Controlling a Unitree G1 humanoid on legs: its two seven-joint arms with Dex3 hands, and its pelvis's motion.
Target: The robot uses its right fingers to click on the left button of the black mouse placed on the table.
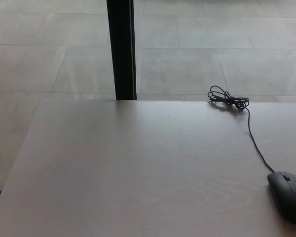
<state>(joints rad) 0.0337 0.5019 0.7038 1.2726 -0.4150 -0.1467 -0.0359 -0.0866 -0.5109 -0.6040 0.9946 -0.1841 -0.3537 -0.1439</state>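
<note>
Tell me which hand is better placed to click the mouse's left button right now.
Right, probably. Neither hand is in view, but the black mouse lies at the table's right edge, the side the right arm comes in from. Its cable runs away toward the far edge, so it doesn't block the approach.

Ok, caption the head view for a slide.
Black mouse at the table's right edge, cable bundled behind, no robot hand in view.

One black mouse (288, 195), one coiled cable (237, 111), one pale wooden table (128, 168), one dark post (122, 49). Robot hands: zero showing.
</note>
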